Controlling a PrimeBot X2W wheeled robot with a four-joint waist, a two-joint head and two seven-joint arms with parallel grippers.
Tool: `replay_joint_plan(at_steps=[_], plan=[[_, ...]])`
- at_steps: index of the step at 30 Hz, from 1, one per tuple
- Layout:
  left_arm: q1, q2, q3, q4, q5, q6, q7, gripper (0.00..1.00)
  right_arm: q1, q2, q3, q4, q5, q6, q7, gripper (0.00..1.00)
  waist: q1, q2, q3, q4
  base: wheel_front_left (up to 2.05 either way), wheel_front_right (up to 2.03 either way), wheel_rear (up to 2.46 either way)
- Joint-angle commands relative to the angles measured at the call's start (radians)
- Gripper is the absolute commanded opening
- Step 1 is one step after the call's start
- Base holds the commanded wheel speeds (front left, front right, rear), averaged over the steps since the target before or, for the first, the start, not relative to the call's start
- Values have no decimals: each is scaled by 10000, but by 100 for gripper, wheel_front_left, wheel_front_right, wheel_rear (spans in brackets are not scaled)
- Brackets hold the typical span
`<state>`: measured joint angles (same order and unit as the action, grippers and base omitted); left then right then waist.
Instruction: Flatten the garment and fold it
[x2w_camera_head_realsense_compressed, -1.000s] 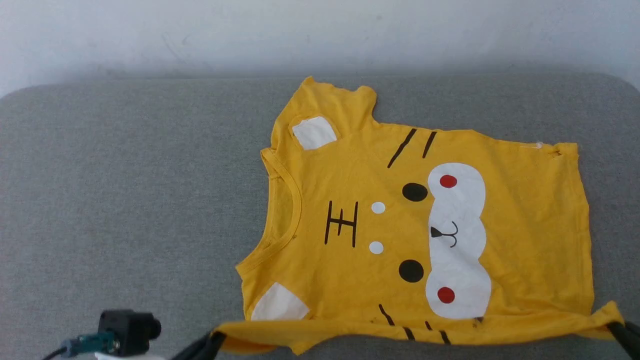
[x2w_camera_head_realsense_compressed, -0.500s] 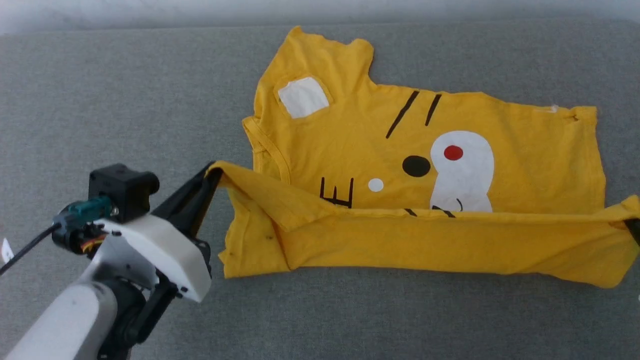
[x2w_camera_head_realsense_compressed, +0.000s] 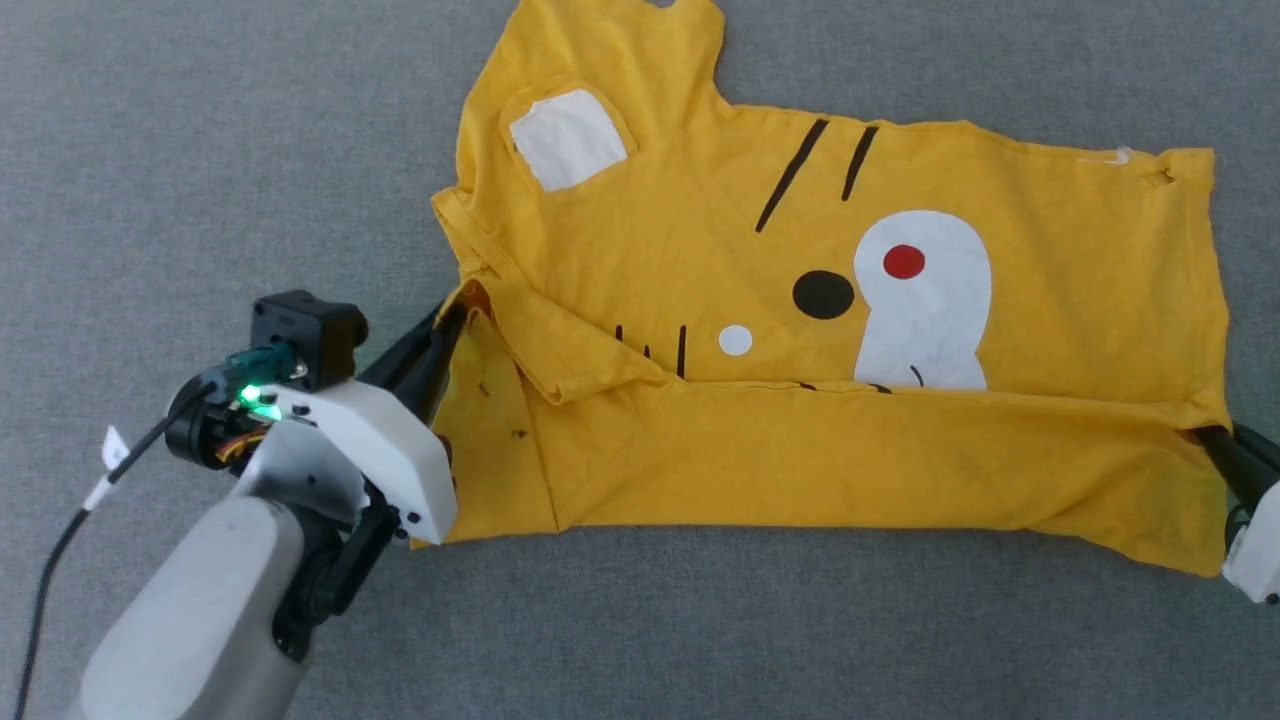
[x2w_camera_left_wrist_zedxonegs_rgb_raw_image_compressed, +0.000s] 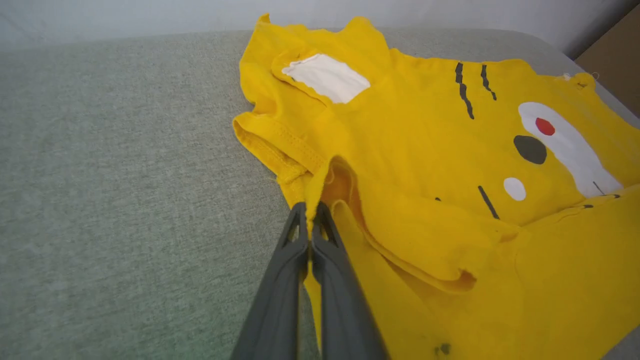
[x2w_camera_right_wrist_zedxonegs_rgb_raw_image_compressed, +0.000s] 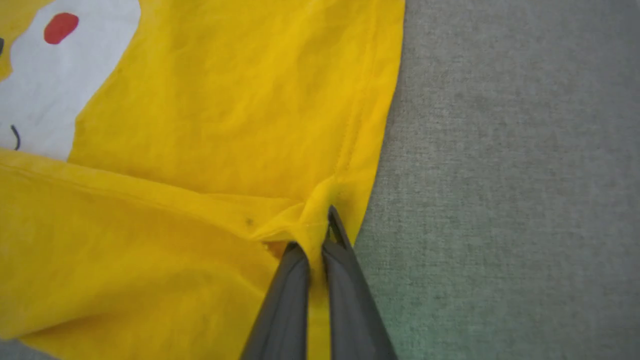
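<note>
Shirt: near edge folded over the print, lying on grey table.
Left end effector: pinching collar-side corner.
Right end effector: pinching hem-side corner.

Surface: padded grey woven upholstery fabric, fine heathered weave, lying flat. In the left wrist view its far edge curves down at the corner.
Wall: plain matte white wall, directly behind the far edge.
Brown flat panel: beyond the surface's corner.
Light: soft, even.
</note>
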<state>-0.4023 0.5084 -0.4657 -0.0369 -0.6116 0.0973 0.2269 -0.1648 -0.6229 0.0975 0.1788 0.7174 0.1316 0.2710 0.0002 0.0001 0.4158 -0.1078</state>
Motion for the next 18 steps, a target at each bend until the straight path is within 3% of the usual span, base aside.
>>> replay_joint_plan(at_steps=[1, 9, 10, 11, 12, 16, 17, 18], plan=[[-220, -45, -48, 76, 93, -53, -78, 0, -177, 16, 46, 60, 60, -9, -68, 0, -2, -1, 58, -12, 0, 0, 0], [-493, -490, -480, 1000, 220, -61, -23, 0, -663, -130, 774, 639, 505, -9, -324, 0, -2, -1, 243, 108, 0, 0, 0], [-519, -540, -534, 1120, 255, -54, -38, 0, -709, -161, 863, 683, 553, -9, -358, 25, -2, -1, 232, 123, 0, 0, 0], [-543, -595, -579, 1228, 278, -54, -68, 0, -749, -187, 946, 731, 602, -9, -388, 44, -2, -1, 208, 137, 0, 0, 0], [-561, -654, -596, 1334, 294, -35, -126, 0, -780, -211, 1025, 765, 649, -9, -416, 100, -2, -1, 170, 150, 0, 0, 0], [-433, -799, -628, 1479, 252, 0, -358, 42, -766, -396, 1220, 659, 899, -9, -558, 100, -2, -1, -168, 210, 0, 0, 0], [-345, -820, -609, 1441, 202, 12, -422, 78, -711, -468, 1207, 582, 973, -9, -581, 100, -2, -1, -282, 234, 0, 0, 0], [-242, -823, -592, 1379, 173, 27, -506, 100, -633, -539, 1182, 480, 1037, -9, -622, 100, -2, -1, -445, 265, 0, 0, 0]])
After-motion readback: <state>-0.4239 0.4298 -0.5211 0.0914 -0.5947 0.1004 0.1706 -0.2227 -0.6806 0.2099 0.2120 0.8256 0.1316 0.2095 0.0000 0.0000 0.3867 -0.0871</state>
